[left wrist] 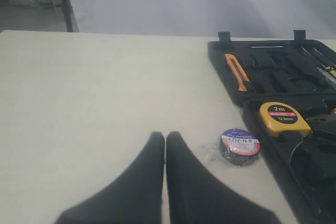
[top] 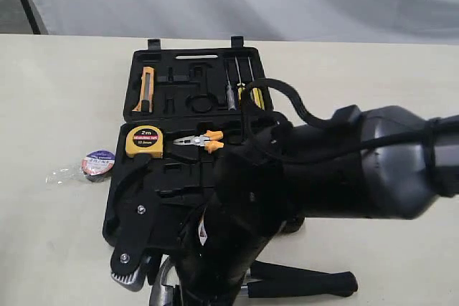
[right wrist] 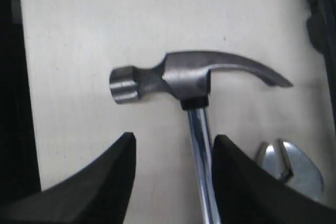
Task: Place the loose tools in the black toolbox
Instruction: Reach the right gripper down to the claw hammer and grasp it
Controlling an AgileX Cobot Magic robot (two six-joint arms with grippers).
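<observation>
Your right pincer point(right wrist: 173, 140) gapes wide astride the hammer point(right wrist: 189, 74) shaft; your left pincer point(left wrist: 165, 136) is pinched closed, empty. The black toolbox point(top: 179, 84) lies open on the worktop point(top: 57, 98). The hammer's just beside it, the wrench point(right wrist: 289, 166) jaw by the shaft, the tape roll point(top: 97, 164) near the toolbox, apart.

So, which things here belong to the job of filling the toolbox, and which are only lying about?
For the job: hammer, wrench, tape roll, toolbox.
Not for the job, lying in the toolbox: tape measure, pliers, knife, screwdrivers.
</observation>
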